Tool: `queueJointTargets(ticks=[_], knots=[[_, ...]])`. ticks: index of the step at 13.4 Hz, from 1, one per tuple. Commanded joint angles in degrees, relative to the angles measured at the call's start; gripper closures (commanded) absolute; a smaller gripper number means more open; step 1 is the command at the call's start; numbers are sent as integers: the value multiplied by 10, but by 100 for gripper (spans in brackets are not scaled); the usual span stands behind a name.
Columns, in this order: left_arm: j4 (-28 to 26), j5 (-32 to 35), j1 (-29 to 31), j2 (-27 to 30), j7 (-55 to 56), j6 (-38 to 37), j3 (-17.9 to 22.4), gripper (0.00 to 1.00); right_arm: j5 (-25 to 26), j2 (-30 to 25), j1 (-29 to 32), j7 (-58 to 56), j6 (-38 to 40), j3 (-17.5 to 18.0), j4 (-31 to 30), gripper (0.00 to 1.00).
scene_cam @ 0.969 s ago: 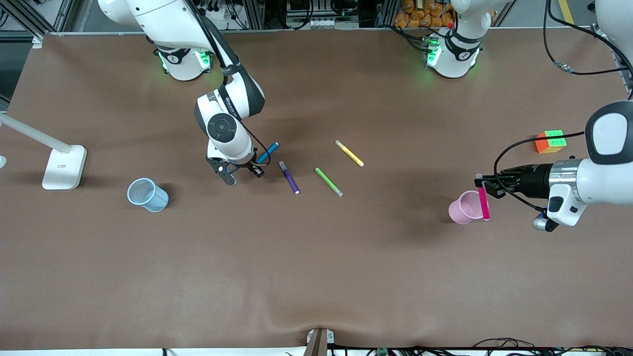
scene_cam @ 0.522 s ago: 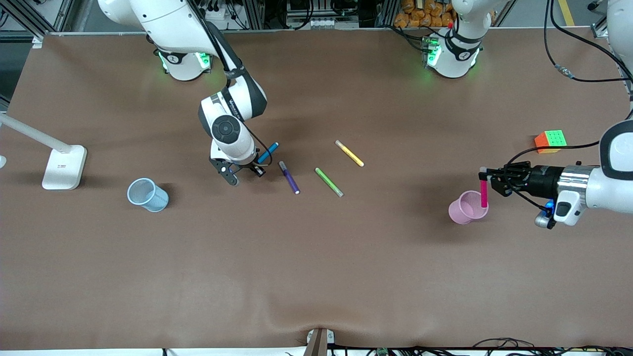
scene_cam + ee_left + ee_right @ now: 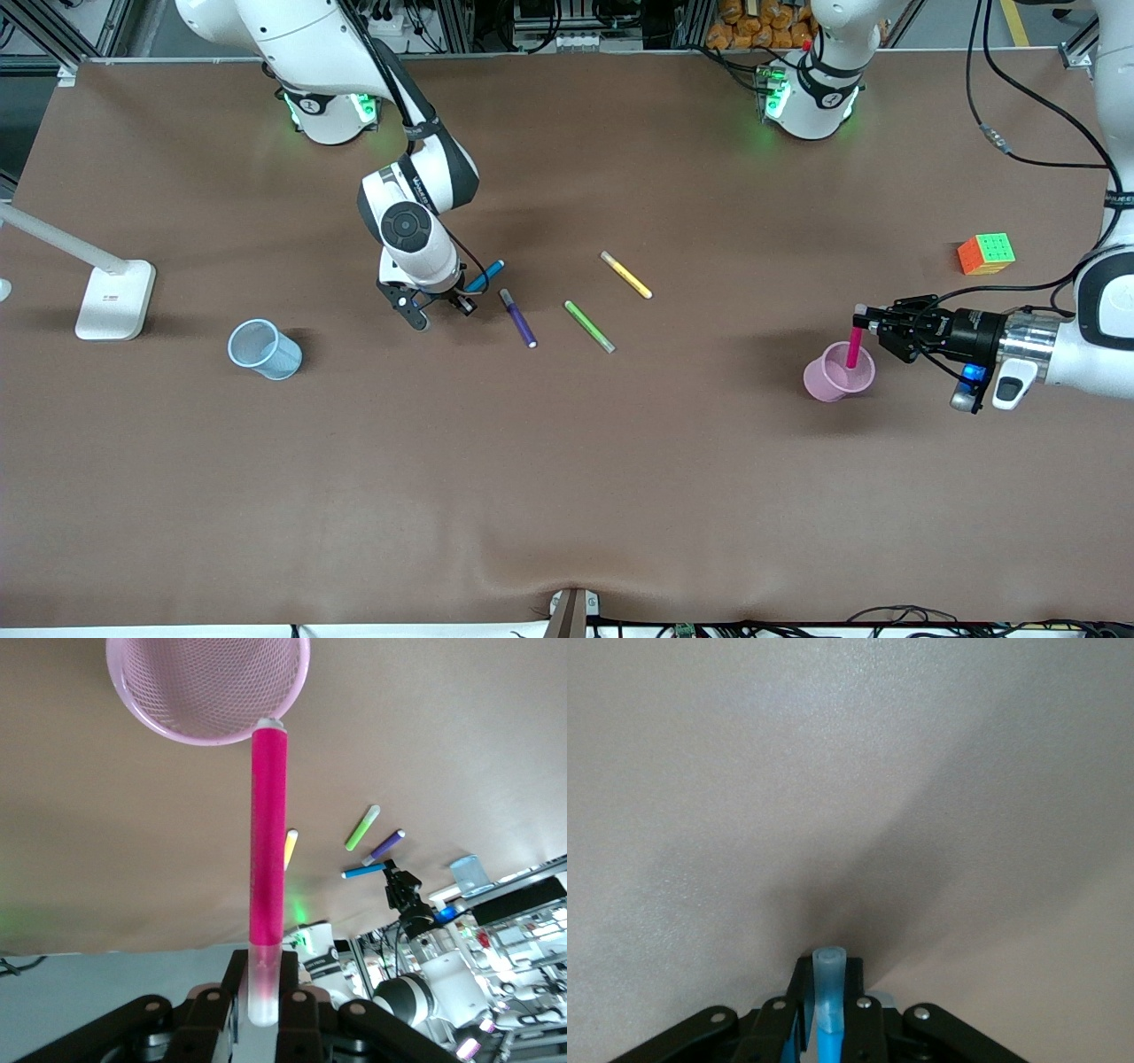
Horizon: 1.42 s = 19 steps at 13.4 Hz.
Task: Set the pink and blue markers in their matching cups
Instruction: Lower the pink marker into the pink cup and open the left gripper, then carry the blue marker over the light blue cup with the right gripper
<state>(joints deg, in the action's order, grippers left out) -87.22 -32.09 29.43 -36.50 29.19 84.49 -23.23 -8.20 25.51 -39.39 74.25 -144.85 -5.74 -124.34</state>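
My left gripper (image 3: 864,321) is shut on the pale end of the pink marker (image 3: 852,347). It holds the marker tilted, its lower tip at the mouth of the pale pink cup (image 3: 828,377). In the left wrist view the marker (image 3: 268,842) runs from my gripper (image 3: 263,997) to the cup's rim (image 3: 195,691). My right gripper (image 3: 438,306) is shut on the blue marker (image 3: 487,273), low over the table. In the right wrist view its pale blue end (image 3: 829,979) sticks out between the fingers. The pale blue cup (image 3: 264,349) stands toward the right arm's end.
A dark purple marker (image 3: 518,317), a green marker (image 3: 589,326) and a yellow marker (image 3: 625,275) lie mid-table beside the right gripper. A colour cube (image 3: 986,253) sits near the left arm's end. A white lamp base (image 3: 115,299) stands at the right arm's end.
My left gripper has swung the pink marker from beside the pink cup to over it, its tip now at the cup's mouth. My right gripper has shifted only slightly.
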Motion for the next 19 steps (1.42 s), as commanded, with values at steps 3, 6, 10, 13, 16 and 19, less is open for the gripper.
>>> queueJointTargets(ticks=[3, 6, 10, 13, 16, 19], knots=[[7, -51, 14, -30, 13, -13, -1, 100, 1, -77, 37, -46, 159, -9, 34, 100], [9, -55, 19, -48, 14, -12, 6, 100, 45, -97, 70, -73, 250, -31, 116, 100], [10, -57, 15, -56, 14, -3, 18, 100, 164, -90, 142, -148, 285, -37, 182, 100], [11, -60, 17, -62, 26, 2, 19, 100, 171, -86, 219, -293, 269, -38, 209, 100], [11, -71, 18, -69, 32, 9, 19, 100, 234, -77, 273, -407, 262, -39, 235, 100], [12, -71, 19, -74, 32, 17, 19, 100, 326, -72, 286, -408, 229, -38, 229, 100]])
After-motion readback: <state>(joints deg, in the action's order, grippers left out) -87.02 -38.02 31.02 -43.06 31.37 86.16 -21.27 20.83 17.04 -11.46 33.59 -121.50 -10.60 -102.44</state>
